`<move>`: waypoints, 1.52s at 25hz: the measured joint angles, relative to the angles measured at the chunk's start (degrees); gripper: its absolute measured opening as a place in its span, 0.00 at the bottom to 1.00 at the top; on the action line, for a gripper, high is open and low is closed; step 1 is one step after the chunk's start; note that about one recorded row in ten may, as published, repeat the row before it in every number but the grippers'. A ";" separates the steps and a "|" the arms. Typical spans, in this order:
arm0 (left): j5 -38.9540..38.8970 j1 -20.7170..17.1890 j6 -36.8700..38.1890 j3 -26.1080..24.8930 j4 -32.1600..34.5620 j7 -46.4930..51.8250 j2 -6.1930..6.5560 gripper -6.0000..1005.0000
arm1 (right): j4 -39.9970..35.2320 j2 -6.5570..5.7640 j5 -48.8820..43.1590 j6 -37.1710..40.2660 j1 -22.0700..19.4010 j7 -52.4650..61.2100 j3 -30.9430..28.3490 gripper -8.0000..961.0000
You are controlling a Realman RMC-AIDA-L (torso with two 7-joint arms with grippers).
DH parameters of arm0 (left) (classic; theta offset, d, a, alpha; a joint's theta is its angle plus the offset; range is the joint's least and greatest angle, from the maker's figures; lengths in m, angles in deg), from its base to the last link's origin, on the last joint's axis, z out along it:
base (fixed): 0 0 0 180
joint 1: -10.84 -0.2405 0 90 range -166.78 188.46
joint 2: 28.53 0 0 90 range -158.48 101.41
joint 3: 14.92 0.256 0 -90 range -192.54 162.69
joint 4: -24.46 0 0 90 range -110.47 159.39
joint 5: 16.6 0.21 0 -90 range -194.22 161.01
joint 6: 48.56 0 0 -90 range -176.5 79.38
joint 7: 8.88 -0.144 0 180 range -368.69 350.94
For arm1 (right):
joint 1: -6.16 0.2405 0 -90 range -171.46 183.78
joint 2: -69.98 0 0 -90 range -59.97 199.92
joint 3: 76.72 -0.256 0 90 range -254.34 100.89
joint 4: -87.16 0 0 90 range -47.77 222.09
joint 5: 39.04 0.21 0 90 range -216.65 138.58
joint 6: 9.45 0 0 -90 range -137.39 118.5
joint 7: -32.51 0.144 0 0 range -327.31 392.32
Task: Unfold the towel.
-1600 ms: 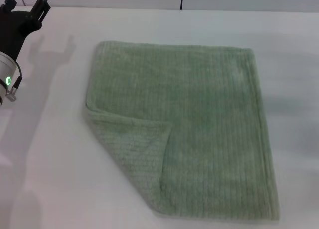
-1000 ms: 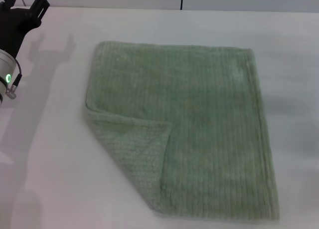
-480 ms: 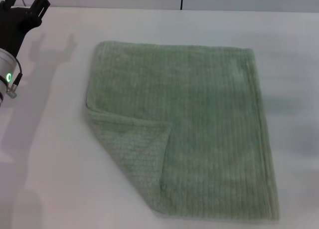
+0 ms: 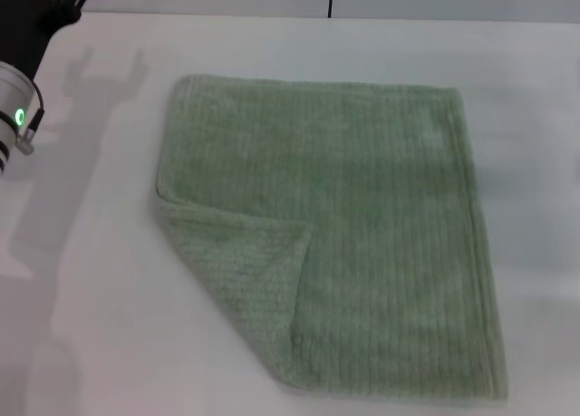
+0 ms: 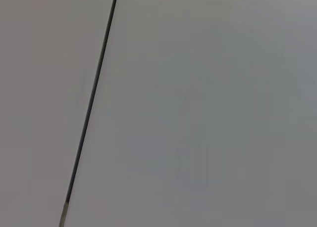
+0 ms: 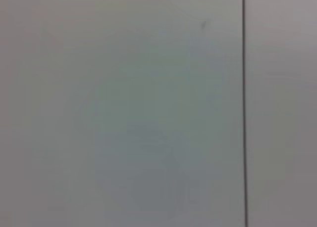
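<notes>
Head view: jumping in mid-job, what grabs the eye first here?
The green towel fills the middle of the white table, lying flat except for its near-left corner, which is folded over onto it. The left arm sits at the far-left edge, clear of the cloth; the right arm is out of view.

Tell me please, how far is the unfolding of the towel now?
Mostly done: the towel lies spread flat on the white table. Left: its near-left corner is folded over onto it. Nothing is in hand; the left gripper is far left, off the cloth, and the right one is out of view.
</notes>
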 joint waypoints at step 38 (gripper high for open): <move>-0.09 1.01 -2.33 -4.48 2.43 -0.20 0.20 0.83 | -53.66 -0.46 -14.95 -81.58 -9.96 -0.53 -11.58 0.01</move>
